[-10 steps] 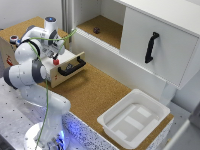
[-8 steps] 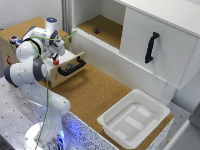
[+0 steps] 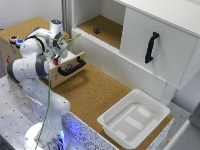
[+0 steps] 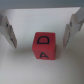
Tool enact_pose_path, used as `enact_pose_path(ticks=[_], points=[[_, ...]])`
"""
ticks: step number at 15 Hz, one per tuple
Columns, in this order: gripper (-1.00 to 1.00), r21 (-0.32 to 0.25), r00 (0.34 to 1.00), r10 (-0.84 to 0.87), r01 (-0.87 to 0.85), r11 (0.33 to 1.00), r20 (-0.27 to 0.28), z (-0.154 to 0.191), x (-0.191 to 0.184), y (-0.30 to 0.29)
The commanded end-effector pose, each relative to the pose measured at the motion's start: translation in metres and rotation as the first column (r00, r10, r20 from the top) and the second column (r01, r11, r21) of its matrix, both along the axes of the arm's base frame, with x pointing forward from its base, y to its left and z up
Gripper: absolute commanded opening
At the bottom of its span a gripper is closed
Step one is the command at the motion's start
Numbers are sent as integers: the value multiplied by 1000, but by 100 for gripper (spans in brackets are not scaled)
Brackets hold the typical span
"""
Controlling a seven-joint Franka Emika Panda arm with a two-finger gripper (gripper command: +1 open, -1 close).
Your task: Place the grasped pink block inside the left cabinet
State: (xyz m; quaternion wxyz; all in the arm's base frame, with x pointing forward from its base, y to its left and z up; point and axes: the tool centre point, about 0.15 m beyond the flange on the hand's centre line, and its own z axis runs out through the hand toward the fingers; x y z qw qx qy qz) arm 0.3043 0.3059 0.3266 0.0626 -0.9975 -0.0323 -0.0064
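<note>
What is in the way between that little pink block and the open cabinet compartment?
Nothing visible blocks the way. The pink block is in the drawer box, and the left cabinet has an open front. A small dark object lies on its cork floor, leaving bare floor beside it.

The pink block (image 3: 56, 62) at the hand (image 3: 56, 61) is a lettered cube in the drawer box (image 3: 68, 66). The left cabinet (image 3: 107, 31) holds a small dark thing (image 3: 96, 30), too blurred to identify.
</note>
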Motion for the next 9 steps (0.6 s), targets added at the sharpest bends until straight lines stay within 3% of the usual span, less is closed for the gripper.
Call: enact_pose_path(ticks=[1, 9], points=[[-100, -64, 998, -9, 6, 998, -54, -8, 3, -8], [-100, -61, 995, -55, 50, 997, -82, -13, -9, -16]])
